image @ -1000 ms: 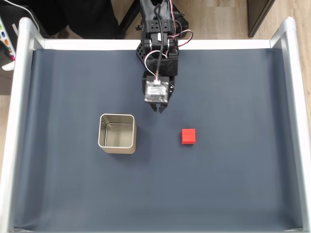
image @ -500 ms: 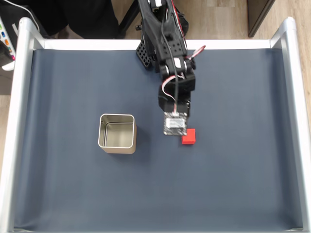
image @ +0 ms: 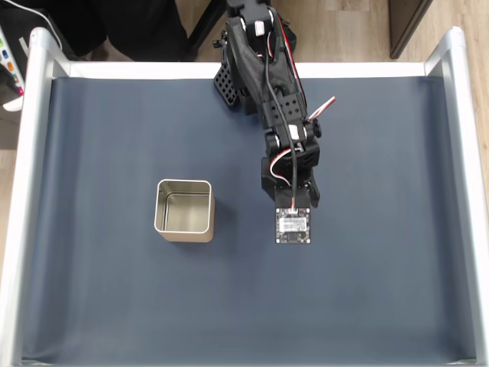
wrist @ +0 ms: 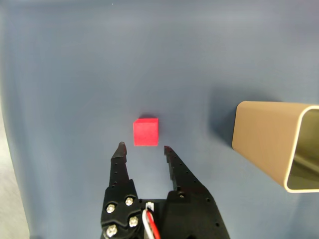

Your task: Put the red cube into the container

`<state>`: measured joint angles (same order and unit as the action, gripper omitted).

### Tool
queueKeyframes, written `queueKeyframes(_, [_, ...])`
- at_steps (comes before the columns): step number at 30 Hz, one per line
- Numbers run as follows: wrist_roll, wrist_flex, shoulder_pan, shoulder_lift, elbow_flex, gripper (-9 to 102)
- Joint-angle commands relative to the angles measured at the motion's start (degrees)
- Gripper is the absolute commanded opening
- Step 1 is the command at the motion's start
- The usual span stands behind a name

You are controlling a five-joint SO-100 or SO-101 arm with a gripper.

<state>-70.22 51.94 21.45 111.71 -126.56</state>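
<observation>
Where your arm reaches out from the far edge in the fixed view, it works over a dark blue-grey mat (image: 114, 306) laid in a tray with pale metal side rails (image: 23, 191); wood-look flooring (image: 344, 30) shows beyond the tray's far end. In the wrist view your gripper (wrist: 143, 147) stands with its two black fingers spread apart and nothing between them. The red cube (wrist: 146, 132) lies on the mat just beyond the fingertips, roughly centred on the gap and not touching either finger. In the fixed view the wrist camera board covers the spot, so you cannot see the cube there. The container (image: 184, 210) sits upright on the mat to the left of the arm in the fixed view, well apart from it; in the wrist view it appears at the right edge (wrist: 271, 139). It is a square metal tin with rounded corners, a rolled rim and a shiny inside. The cube is matte, plain and sharp-edged.
</observation>
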Motion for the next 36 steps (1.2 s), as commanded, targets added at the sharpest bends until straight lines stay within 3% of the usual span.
queueKeyframes(1, [-0.7, -1.8, 0.2, -1.4, 2.8, 26])
queueKeyframes(24, [-1.9, -8.8, 0.4, -10.5, 4.0, 24])
queueKeyframes(29, [-2.4, -8.8, 0.5, -10.9, 3.8, 18])
queueKeyframes(36, [-2.6, -8.8, 0.5, -11.1, 4.0, 1])
